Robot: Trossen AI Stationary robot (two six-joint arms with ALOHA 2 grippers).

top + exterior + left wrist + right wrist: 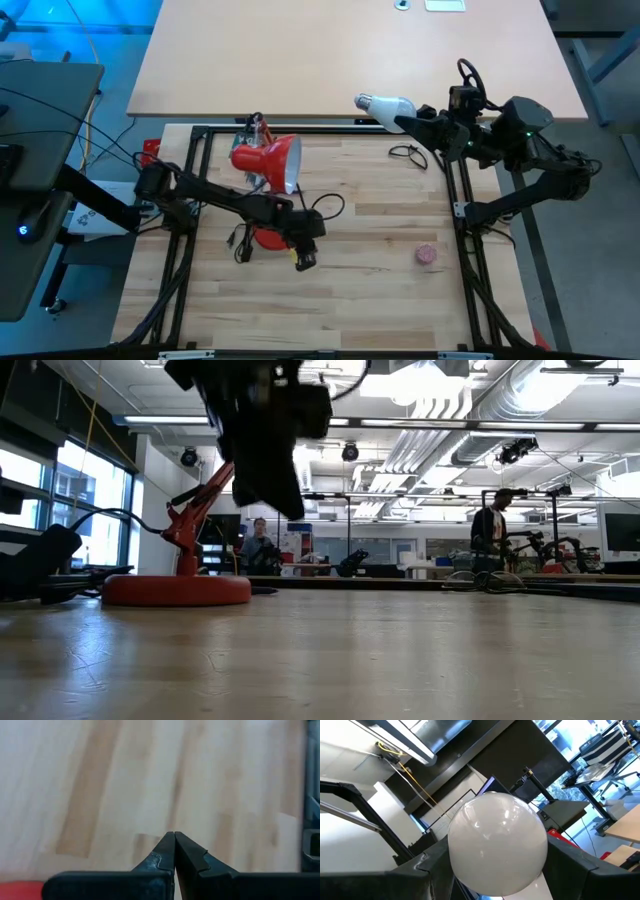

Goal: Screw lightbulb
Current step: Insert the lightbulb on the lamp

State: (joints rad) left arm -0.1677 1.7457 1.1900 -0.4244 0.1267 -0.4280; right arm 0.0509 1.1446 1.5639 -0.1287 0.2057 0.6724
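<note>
The white lightbulb (385, 105) is held high over the table's far edge by my right gripper (408, 120), and its round glass fills the right wrist view (497, 850). The red lamp stands at left centre on its round base (175, 590), its shade (270, 160) turned toward the right. Just to the right of that base, my left gripper (305, 255) hangs shut above the wood (174, 837), with nothing between its fingers. My right gripper pinches the bulb's white glass body (470, 870) between its two fingers (422, 865), one on each side. The fingers come from the table's right, nearly level and tipped a little upward. The bulb is lifted clear and sticks out past the fingertips toward the left.
A small pink ball (428, 254) lies on the wood at the right. A black cord loop (408, 152) lies near the far right corner, and the lamp's black cord (240, 245) trails beside its base. Black frame rails (455, 200) edge the wooden top.
</note>
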